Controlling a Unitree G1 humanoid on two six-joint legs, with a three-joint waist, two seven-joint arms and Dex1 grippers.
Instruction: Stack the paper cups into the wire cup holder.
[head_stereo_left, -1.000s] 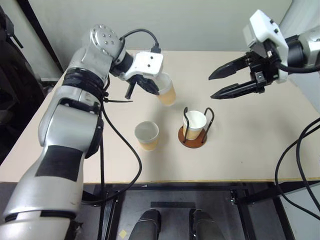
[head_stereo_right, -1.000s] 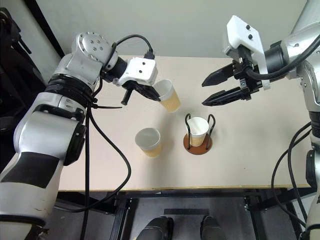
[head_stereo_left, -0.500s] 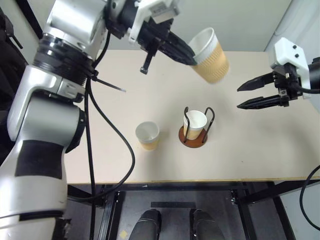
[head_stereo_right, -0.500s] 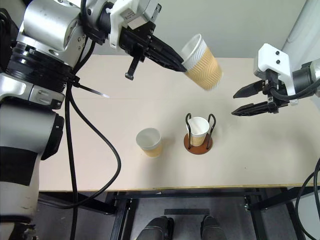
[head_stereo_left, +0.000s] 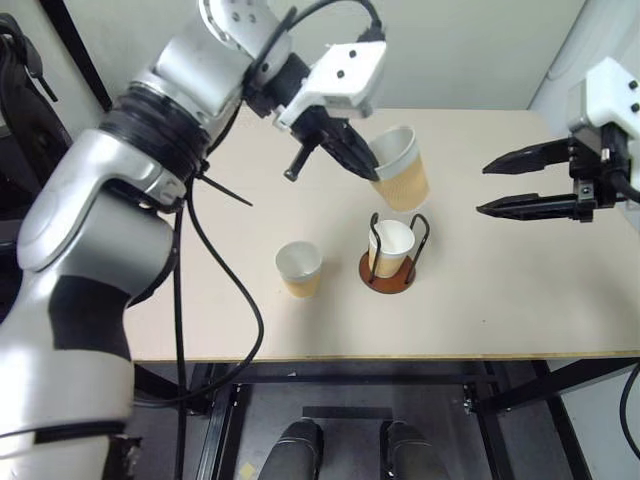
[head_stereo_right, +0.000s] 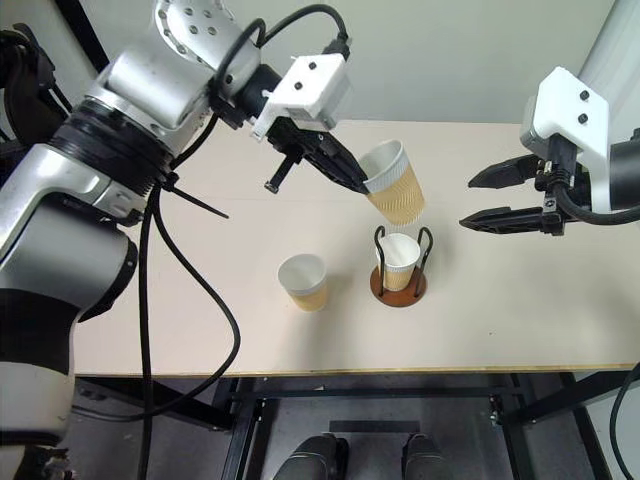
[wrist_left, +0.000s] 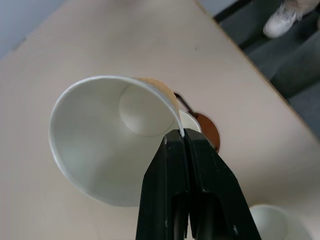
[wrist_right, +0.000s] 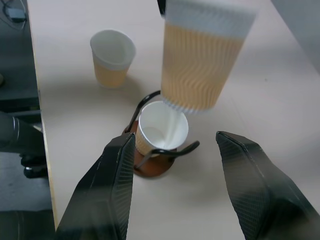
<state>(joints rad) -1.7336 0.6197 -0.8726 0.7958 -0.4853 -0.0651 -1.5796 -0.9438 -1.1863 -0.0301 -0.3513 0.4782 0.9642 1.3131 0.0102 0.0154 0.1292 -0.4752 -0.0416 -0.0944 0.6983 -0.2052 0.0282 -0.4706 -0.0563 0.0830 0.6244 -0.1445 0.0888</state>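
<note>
**Held cup above the wire holder, second gripper spread beside it**

Nearest the table's front edge stands a loose paper cup (head_stereo_left: 298, 268), upright, smooth white inside with a tan band round its lower body. Just beside it, toward the robot's right, sits the wire cup holder (head_stereo_left: 388, 272): a round reddish-brown disc base with two thin black wire loops standing upright, and a seated cup (head_stereo_left: 390, 245) between them. The tabletop (head_stereo_left: 500, 300) is pale, matte and flat.

Above the holder hangs the held cup (head_stereo_left: 401, 170), tilted, its ribbed tan wall and white rim plain in the eye views. The left gripper (head_stereo_left: 368, 166) is clenched on that cup's rim. The left wrist view adds what the eye views hide: the two black fingers (wrist_left: 175, 175) pressed together on the thin rim, one inside, one outside, with the cup's white bottom and part of the disc base seen past it. The right wrist view shows the held cup's base close over the seated cup's mouth, not touching.

Farther to the robot's right, the right gripper (head_stereo_left: 512, 185) hovers over the table, its fingers spread and grasping nothing.

Half a second ago the held cup was higher and farther back; it has since come down toward the holder.
</note>
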